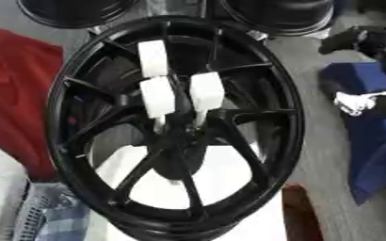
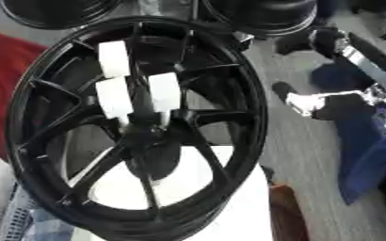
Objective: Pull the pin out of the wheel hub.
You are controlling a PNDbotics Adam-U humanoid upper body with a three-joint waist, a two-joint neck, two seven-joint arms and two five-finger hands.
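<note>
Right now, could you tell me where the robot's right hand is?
The right hand hangs at the right of the right eye view, beside the black wheel, clear of its white blocks.

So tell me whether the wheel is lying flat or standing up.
Standing on edge, tilted. The black wheel faces the camera, spokes and hub visible, with white blocks near the hub.

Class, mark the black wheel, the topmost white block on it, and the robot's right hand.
black wheel [image 1: 288, 117]: left eye view, right side of its rim.
topmost white block [image 1: 153, 57]: left eye view, middle of its face.
right hand [image 2: 305, 102]: right eye view, on its white part.
</note>
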